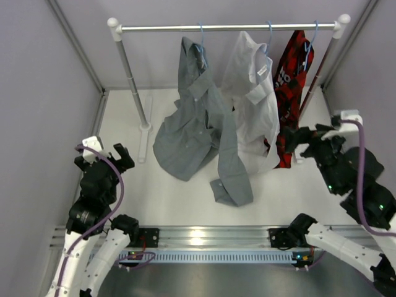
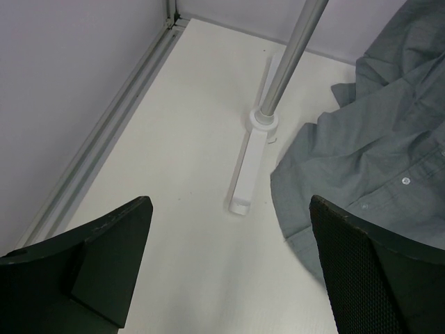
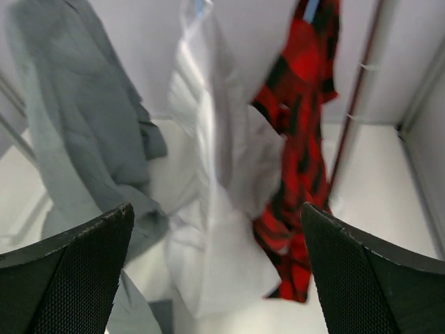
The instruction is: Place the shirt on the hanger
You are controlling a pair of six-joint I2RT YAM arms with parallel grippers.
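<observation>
On the silver metal rail (image 1: 229, 27), the grey long-sleeved button-up shirt (image 1: 195, 117) is hung, seemingly by the thin light-blue wire hanger (image 1: 201, 30), hem pooled on the white counter (image 1: 154, 192), so left fingers (image 2: 104, 264) and right fingers (image 3: 76, 264) are spread wide, empty, apart from it.

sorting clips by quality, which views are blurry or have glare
Right wrist: soft throughout, the white shirt smeared. Left wrist: sharp, buttons crisp on the grey shirt. Top external: sharp, even light, one glare patch on the front rail.
</observation>
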